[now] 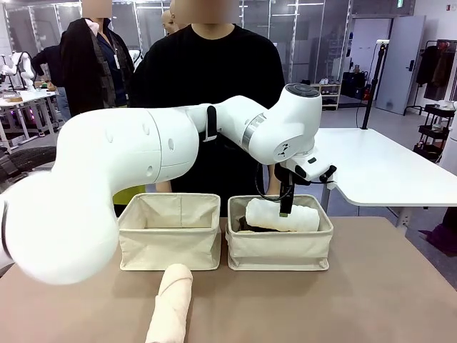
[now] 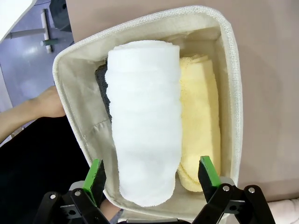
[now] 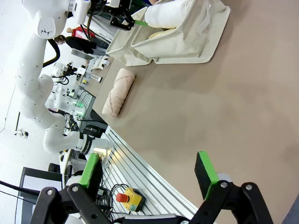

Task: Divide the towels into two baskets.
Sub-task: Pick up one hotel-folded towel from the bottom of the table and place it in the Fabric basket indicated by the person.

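- Brown table [image 1: 371,286] carries everything, and behind it is an open workshop room.
- The white towel [image 2: 145,121] lies on top in the full basket [image 1: 280,256], right of centre in the front view. The pale yellow towel [image 2: 198,121] lies along it, touching. The dark grey towel [image 2: 102,88] shows as a dark edge under its other side.
- The cream towel [image 1: 170,304] lies alone on the table, at the lower centre-left of the front view. It is in front of the second basket [image 1: 169,246], which has nothing in it.
- The left claw [image 2: 150,170] hangs over the full basket, wide open and holding nothing. One green pad is at each side of the white towel's near end.
- I judge that the step in hand is to lift the white towel out for the second basket.
- To do this well, the claw should go straight down and close across the middle of the roll, not its end, so the roll does not sag or unroll. It should miss the soft wall and not pinch the pale yellow towel.
- A person's hand [image 2: 46,100] is just beside the outer wall of the full basket, at the left of the left wrist view, so care is needed there.
- The right claw [image 3: 148,165] is open and empty too, over bare table and well apart from the baskets.
- A person in black [image 1: 207,71] stands at the far side, and a white desk [image 1: 385,168] is at the right of the frame.
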Robot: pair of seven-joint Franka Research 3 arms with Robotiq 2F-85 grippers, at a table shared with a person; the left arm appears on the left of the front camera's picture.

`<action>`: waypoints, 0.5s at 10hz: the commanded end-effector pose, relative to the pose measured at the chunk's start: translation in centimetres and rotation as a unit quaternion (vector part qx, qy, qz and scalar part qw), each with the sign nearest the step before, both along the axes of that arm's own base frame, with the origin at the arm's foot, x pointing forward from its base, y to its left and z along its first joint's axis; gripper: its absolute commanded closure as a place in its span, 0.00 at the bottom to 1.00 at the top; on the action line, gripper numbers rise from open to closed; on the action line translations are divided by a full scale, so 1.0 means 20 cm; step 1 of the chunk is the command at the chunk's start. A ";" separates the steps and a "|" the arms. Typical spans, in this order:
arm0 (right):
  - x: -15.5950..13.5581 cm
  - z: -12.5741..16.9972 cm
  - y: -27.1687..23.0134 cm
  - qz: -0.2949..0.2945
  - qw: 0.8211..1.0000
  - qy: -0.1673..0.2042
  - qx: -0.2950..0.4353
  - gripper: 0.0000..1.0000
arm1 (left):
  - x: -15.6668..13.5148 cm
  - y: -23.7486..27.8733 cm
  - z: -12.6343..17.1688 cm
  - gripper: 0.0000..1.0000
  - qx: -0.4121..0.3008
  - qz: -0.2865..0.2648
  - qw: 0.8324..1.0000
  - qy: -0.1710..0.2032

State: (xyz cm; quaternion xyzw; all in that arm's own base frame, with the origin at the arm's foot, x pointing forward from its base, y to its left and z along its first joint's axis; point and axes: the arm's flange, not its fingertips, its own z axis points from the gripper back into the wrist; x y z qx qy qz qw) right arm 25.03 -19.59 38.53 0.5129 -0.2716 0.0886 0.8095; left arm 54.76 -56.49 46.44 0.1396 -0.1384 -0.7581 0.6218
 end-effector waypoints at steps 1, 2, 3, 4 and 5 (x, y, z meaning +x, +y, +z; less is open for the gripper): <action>-0.01 0.01 0.00 -0.002 1.000 -0.012 0.005 0.00 | -0.04 0.07 0.02 0.00 0.048 0.016 0.999 0.006; -0.01 0.01 0.00 -0.002 1.000 -0.012 0.005 0.00 | -0.09 0.16 0.07 0.00 0.023 0.048 0.998 0.019; -0.01 0.01 0.00 -0.002 1.000 -0.012 0.005 0.00 | -0.16 0.28 0.13 0.00 -0.014 0.064 0.998 0.018; -0.01 0.01 0.00 -0.002 1.000 -0.012 0.005 0.00 | -0.28 0.45 0.14 0.00 -0.047 0.084 0.995 0.038; -0.01 0.01 0.00 -0.002 1.000 -0.012 0.005 0.00 | -0.39 0.62 0.14 0.00 -0.072 0.103 0.991 0.053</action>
